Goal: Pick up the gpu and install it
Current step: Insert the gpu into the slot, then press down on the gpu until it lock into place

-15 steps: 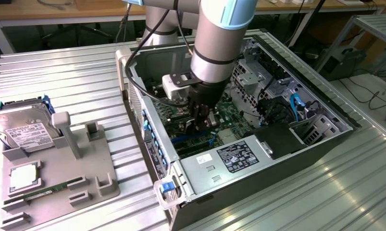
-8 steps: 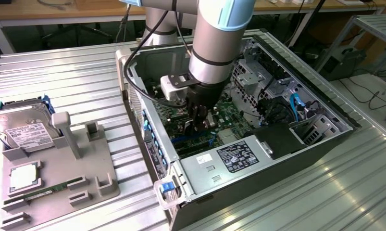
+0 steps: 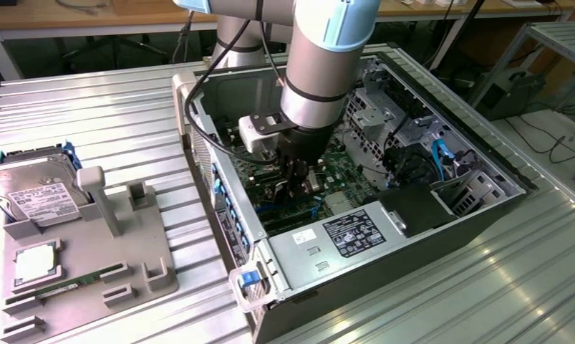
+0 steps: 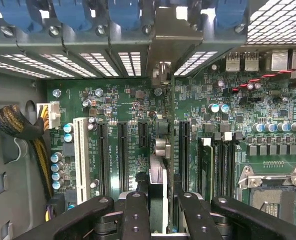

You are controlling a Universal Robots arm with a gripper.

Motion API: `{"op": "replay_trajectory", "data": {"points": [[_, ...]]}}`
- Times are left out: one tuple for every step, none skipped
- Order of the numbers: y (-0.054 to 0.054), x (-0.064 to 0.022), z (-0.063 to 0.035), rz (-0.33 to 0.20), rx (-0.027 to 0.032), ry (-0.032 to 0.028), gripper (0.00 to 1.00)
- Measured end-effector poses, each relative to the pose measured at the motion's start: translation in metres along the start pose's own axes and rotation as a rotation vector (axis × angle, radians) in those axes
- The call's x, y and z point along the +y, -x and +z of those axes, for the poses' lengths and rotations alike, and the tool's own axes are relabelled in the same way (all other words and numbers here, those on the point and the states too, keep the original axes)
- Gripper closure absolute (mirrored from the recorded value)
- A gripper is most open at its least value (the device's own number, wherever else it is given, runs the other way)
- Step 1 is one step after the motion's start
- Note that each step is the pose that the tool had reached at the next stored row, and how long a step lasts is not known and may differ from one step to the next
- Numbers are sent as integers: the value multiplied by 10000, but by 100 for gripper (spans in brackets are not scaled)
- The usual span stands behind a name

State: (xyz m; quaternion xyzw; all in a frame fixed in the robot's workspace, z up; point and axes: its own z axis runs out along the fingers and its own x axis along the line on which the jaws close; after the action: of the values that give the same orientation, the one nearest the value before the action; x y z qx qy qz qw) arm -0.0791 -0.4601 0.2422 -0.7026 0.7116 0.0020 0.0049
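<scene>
My gripper [image 3: 297,185] reaches down into the open computer case [image 3: 297,261], just above the motherboard [image 4: 118,95]. In the wrist view the gpu [image 4: 159,150] stands edge-on between my two black fingers [image 4: 136,215], so the gripper [image 4: 160,217] is shut on it. Its pale metal bracket [image 4: 162,45] lies against the slotted rear wall of the case. The card's lower edge sits over the row of black expansion slots [image 4: 123,150], between two of them. I cannot tell whether it is seated in a slot.
A white slot [image 4: 80,150] and a braided cable bundle [image 4: 18,125] lie beside the black slots, with the CPU socket [image 4: 272,185] on the other side. Outside the case, a grey fixture [image 3: 96,244] holds a hard drive [image 3: 34,190], a processor [image 3: 37,261] and a memory stick [image 3: 77,279].
</scene>
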Motion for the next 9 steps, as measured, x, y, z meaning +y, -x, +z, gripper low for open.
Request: {"op": "replay_trajectory", "data": {"points": [[0,0,1,0,1,2,73],[0,0,1,0,1,2,73],[0,0,1,0,1,2,73],[0,0,-3,-1,1,2,73],[0,-1,-18,-1,0,1,73],[1,-1,-37,-1,-1,1,73],[1,-1,-41,0,-1,1,73],[1,-1,-41,-1,-1,1,73],[1,-1,-41,-1,-2,0,73]]}}
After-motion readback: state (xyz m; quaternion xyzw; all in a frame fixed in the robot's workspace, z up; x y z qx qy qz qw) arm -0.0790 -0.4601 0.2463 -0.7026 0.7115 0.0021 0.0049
